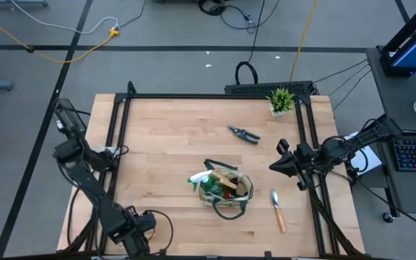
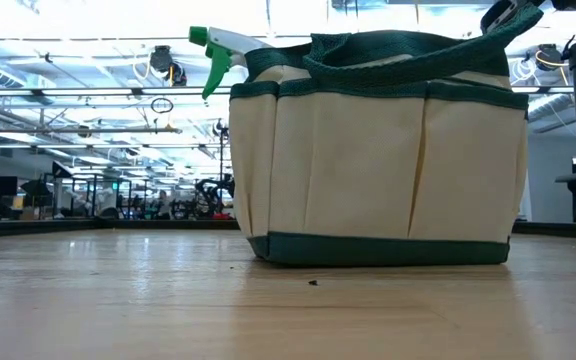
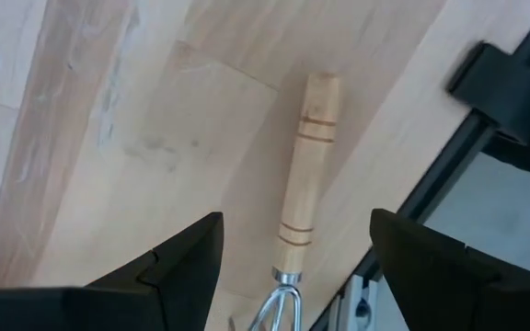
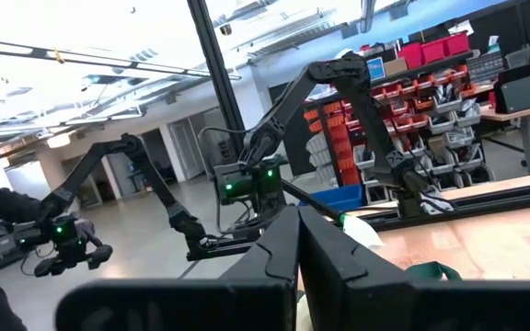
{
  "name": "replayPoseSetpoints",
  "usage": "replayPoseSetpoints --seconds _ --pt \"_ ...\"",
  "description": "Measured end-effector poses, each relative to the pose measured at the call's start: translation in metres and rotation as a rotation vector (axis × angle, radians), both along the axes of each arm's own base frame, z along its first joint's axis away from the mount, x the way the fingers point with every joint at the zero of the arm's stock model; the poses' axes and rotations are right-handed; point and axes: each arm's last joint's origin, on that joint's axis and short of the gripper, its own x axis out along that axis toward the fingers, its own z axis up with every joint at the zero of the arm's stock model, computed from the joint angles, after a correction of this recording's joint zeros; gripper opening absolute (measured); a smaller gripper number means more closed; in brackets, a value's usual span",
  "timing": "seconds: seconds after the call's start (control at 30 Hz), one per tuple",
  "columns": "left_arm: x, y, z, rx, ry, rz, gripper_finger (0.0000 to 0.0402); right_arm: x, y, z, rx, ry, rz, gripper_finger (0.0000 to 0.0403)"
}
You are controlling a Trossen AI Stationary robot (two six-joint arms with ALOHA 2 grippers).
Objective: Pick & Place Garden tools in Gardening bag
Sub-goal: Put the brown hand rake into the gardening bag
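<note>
The left gripper (image 3: 294, 253) is hovering over the near left corner of the desk (image 1: 165, 137), its fingers (image 3: 187, 262) standing wide apart on either side of a wooden-handled rake (image 3: 302, 175) that is lying flat on the boards and touching neither pad. The tool is resting close beside the dark frame rail at the desk's near edge. To do this pickup well, the gripper should probably be coming straight down with the handle centred between the pads, closing across the wood just above the metal ferrule, so the prongs are not tipping the tool when it lifts; the nearby rail leaves little room for drifting sideways.

The right gripper (image 4: 297, 244) is waiting above the right edge of the desk, its fingers pressed fully together and carrying nothing.

The gardening bag (image 1: 226, 189) is standing upright just near of the desk's centre, its green loop handles arching over the open top. A green spray bottle (image 2: 218, 50) is sticking out at its left end, nozzle clear of the rim, and something red and other items are showing inside, too crowded to name. Still outside the bag, the metal trowel (image 1: 277, 209) is lying near the right edge, the pruning shears (image 1: 245, 134) toward the far edge, and a small potted plant (image 1: 281, 100) is sitting at the far right corner.
</note>
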Motion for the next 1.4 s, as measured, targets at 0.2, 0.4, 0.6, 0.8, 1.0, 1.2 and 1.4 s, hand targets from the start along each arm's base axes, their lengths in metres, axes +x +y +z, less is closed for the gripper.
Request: replayPoseSetpoints --seconds 0.2,0.4,0.6,0.8,1.0,1.2,1.4 --pt "0.0 0.001 -0.002 0.015 0.009 -0.006 0.028 0.0 0.0 0.0 0.0 0.0 0.0 0.0001" --pt "-0.004 0.001 -0.002 0.033 0.024 -0.003 0.028 0.0 0.0 0.0 0.0 0.0 0.0 0.0" --pt "-0.004 -0.002 -0.003 0.017 0.012 -0.004 0.028 0.0 0.0 0.0 0.0 0.001 0.0 0.0" --pt "-0.004 -0.002 -0.003 0.026 0.003 -0.003 0.028 0.0 0.0 -0.001 -0.002 0.006 0.0 0.0" --pt "-0.006 -0.004 -0.003 0.035 -0.008 -0.011 0.028 0.0 0.0 -0.001 -0.005 0.012 0.0 0.0" --pt "-0.008 -0.008 -0.014 0.048 0.019 -0.026 0.028 0.0 0.0 -0.001 -0.005 0.015 -0.003 0.0" --pt "-0.005 -0.013 -0.034 0.073 0.053 -0.043 0.028 0.0 0.0 -0.002 -0.005 0.015 -0.004 0.0"
